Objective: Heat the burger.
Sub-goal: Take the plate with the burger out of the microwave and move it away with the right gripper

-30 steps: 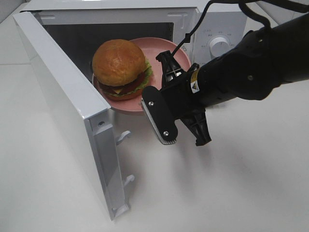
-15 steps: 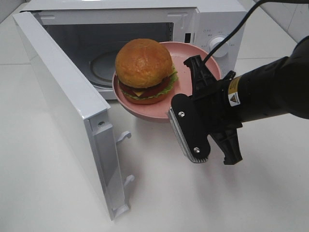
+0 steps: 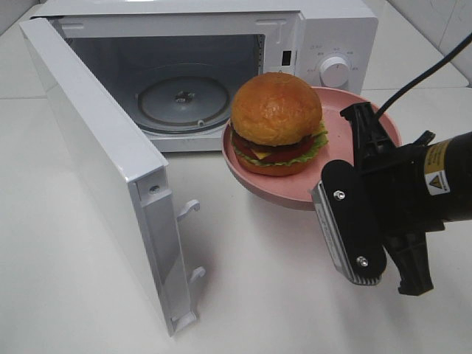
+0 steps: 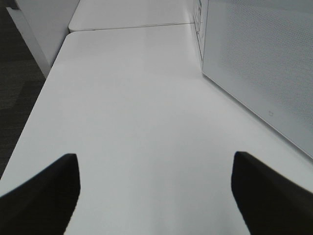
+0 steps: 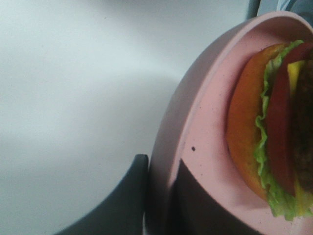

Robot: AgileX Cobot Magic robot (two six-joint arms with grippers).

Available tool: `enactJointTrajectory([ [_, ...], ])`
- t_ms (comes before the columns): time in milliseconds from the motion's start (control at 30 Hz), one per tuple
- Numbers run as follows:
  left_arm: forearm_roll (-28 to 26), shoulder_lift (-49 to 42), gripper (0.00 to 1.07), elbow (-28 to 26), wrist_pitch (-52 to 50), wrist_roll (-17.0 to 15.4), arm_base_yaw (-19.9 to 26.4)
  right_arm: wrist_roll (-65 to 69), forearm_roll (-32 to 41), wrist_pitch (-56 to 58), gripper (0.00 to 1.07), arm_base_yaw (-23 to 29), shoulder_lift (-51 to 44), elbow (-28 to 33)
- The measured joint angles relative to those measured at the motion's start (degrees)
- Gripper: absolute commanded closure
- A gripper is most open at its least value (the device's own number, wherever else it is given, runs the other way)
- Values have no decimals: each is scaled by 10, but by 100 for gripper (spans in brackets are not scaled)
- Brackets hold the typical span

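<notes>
Right now the burger (image 3: 276,122) sits on the pink plate (image 3: 346,144), which the right hand (image 5: 161,196) holds clear of the counter (image 3: 258,295) by pinching its rim, one finger above and one below. The plate hangs in front of the open microwave (image 3: 310,29), off to the control-panel side, so the cavity and its glass turntable (image 3: 181,99) lie away from the hand, back toward the hinged door (image 3: 96,162). The burger stands upright, on the half of the plate farther from the grip. The right arm is plainly the nearer one. The left hand (image 4: 151,196) hangs open over bare counter beside the microwave's open door, holding nothing. From above, the right arm's body hides where fingers meet the rim; the right wrist view cuts off most of the burger.
</notes>
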Motion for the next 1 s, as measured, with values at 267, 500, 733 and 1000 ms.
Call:
enactJointTrajectory([
  [267,0,0,29,0,0,0,0,41,0,37,107,0,-55,20],
  [500,0,0,29,0,0,0,0,55,0,74,107,0,-105,40],
  [733,0,0,29,0,0,0,0,92,-3,138,107,0,-163,44],
  [1000,0,0,29,0,0,0,0,146,-29,193,107,0,-218,44],
])
